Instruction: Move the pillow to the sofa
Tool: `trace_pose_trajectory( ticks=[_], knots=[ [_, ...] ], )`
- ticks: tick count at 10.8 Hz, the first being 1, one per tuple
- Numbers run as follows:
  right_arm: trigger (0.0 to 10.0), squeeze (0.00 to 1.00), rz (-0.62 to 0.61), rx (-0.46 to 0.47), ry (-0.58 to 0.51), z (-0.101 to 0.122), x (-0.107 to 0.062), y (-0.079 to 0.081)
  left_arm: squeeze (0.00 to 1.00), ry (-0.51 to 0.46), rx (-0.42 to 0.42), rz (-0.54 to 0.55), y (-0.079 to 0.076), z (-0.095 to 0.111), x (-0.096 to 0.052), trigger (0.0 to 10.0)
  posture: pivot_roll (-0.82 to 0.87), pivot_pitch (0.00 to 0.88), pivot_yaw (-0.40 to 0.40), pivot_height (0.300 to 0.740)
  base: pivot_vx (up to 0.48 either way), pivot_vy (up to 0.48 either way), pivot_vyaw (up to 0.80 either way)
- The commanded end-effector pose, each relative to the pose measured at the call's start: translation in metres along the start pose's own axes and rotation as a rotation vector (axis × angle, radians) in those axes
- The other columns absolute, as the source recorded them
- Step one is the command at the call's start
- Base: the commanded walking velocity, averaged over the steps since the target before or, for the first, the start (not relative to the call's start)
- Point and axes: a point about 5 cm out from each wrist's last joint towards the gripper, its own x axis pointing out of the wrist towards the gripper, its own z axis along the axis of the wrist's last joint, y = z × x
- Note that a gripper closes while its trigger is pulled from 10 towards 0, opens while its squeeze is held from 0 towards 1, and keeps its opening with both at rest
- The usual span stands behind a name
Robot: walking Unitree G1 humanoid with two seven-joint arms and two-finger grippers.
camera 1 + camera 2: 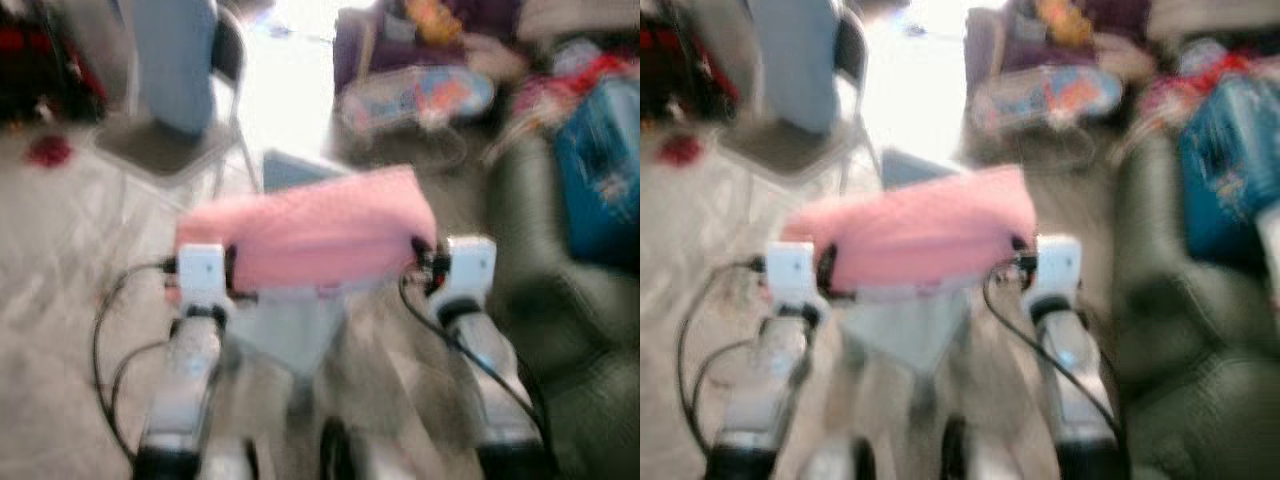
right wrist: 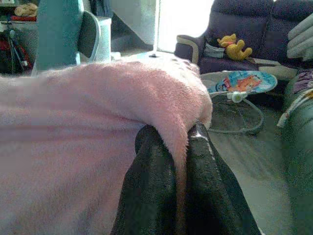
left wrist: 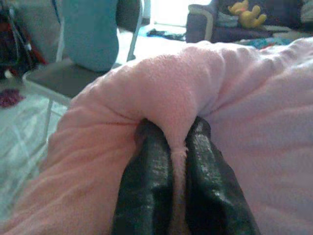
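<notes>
Both pincers, my left pincer [image 3: 178, 161] and right pincer [image 2: 182, 161], are clamped on folds of one fuzzy pink fleece pillow [image 1: 310, 235] held between them above the floor, with one metal-legged grey chair [image 1: 165, 140] ahead-left, one round baby bouncer [image 2: 239, 83] ahead, and a dark green leather sofa [image 1: 1180, 330] close on my right.

- One pink pillow [image 1: 310, 235], pinched at both ends.
- My two hands: left hand [image 3: 178, 161], right hand [image 2: 181, 161], each closed on a fold of pillow.
- One chair [image 1: 175, 110].
- One yellow plush toy [image 2: 234, 46].
- One baby bouncer [image 2: 239, 83].
- One dark sofa [image 2: 254, 29], one green sofa [image 1: 570, 300].
</notes>
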Motion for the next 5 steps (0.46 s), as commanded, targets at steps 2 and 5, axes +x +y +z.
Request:
trace_pose_trajectory(
  ticks=[2, 5],
  knots=[
    [10.0, 0.0, -0.028, -0.011, -0.015, 0.0044, 0.0014, -0.0073, 0.0, -0.023, -0.015, -0.002, -0.0013, 0.0048, -0.0003, 10.0, -0.03, 0.061, -0.06, 0.74, 0.0, 0.0, 0.0],
    [10.0, 0.0, -0.03, -0.013, -0.01, 0.0037, 0.0029, -0.0074, 0.0, -0.014, -0.077, -0.041, -0.0038, 0.0053, 0.0012, 10.0, -0.03, 0.066, -0.056, 0.74, 0.0, 0.32, 0.0]
  ],
)
